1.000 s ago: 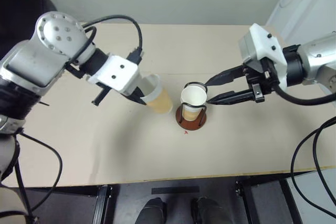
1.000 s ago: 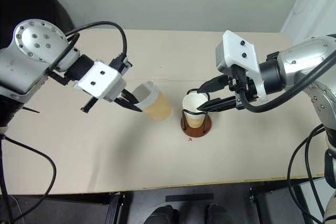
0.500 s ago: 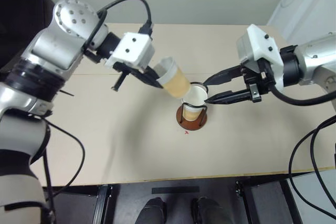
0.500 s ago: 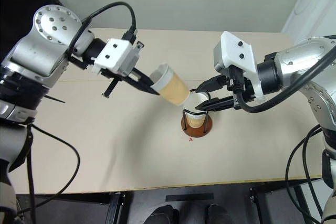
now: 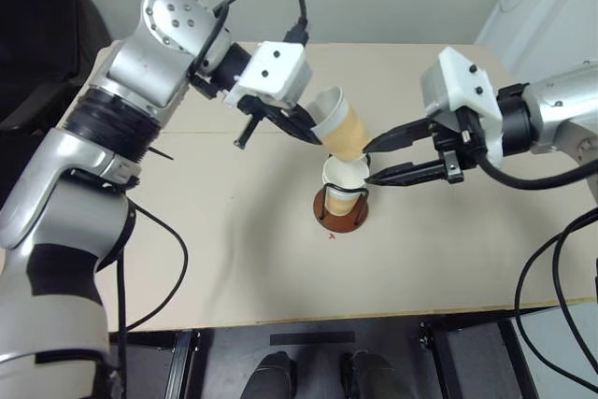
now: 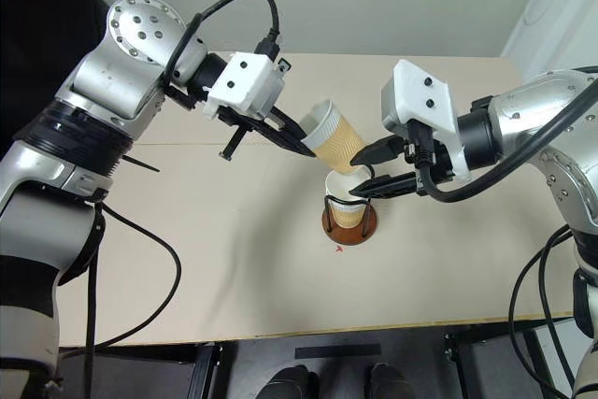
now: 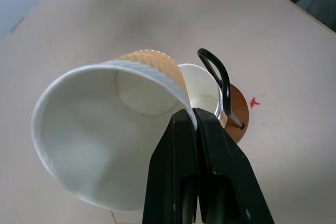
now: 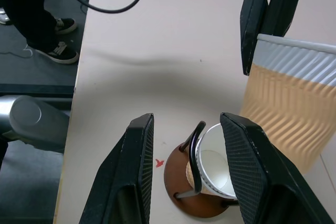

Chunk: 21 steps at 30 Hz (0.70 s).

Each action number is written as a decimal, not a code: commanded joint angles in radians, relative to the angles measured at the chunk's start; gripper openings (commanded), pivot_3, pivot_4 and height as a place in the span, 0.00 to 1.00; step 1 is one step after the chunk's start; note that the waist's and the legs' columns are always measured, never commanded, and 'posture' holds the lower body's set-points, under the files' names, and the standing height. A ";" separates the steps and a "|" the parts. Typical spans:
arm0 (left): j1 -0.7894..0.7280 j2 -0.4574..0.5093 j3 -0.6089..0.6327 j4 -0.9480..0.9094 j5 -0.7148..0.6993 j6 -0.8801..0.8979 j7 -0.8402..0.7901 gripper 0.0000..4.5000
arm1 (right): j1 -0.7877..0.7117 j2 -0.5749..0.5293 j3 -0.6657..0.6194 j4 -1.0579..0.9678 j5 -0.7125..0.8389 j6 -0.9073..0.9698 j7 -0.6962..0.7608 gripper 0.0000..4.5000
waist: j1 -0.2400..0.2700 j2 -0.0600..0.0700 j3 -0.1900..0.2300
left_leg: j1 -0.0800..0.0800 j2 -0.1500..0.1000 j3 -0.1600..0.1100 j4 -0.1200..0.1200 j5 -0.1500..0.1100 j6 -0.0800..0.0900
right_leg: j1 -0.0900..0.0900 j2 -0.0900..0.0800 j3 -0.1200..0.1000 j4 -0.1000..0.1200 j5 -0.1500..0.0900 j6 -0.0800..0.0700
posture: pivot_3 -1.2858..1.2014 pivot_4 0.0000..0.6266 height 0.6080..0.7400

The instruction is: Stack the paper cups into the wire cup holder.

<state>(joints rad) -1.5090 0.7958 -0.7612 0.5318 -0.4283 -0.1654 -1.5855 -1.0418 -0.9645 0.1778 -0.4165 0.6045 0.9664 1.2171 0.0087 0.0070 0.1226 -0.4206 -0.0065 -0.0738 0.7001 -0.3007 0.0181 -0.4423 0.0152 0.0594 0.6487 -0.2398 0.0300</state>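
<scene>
right wrist view: person's shoes [image 8: 63, 51]

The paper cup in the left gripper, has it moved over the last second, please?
Yes. The held paper cup was carried right and up, now tilted just above the wire cup holder.

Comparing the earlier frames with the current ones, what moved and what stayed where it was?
The left gripper, shut on the rim of a tan paper cup, carried it a little higher and across until it hangs tilted just above the white-rimmed paper cup standing in the black wire cup holder with its reddish-brown disc base. The right gripper stayed open beside the holder; holder and seated cup did not shift.
</scene>
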 commanded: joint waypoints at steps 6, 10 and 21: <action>-0.112 0.013 -0.155 0.050 -0.022 -0.126 -0.029 0.01 | -0.005 -0.020 -0.026 -0.025 0.001 0.004 -0.012 0.44 | 0.003 0.000 0.000 | -0.001 0.000 0.000 0.000 0.000 0.000 | 0.000 -0.001 0.000 0.000 0.000 0.000 | 0.52 0.24 1.00; -0.128 -0.007 -0.175 0.062 -0.035 -0.139 -0.029 0.01 | -0.002 -0.021 -0.031 -0.032 0.006 0.009 -0.019 0.44 | 0.006 0.000 0.000 | -0.001 0.000 0.000 0.000 0.000 0.001 | 0.000 0.000 -0.001 -0.001 0.000 0.000 | 0.52 0.24 1.00; -0.158 -0.036 -0.234 0.086 -0.044 -0.187 -0.029 0.01 | 0.010 -0.025 -0.046 -0.048 0.013 0.022 -0.038 0.44 | 0.012 0.000 0.000 | -0.003 0.000 0.000 0.001 -0.001 0.001 | -0.002 0.001 -0.002 -0.001 0.000 0.000 | 0.52 0.24 1.00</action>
<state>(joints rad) -1.6279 0.7595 -1.0015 0.6171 -0.4541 -0.3287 -1.5855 -1.0261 -0.9775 0.1756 -0.4413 0.6064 0.9890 1.1858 0.0205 0.0071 0.1229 -0.4242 -0.0063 -0.0743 0.7011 -0.3012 0.0189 -0.4443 0.0151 0.0580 0.6486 -0.2395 0.0306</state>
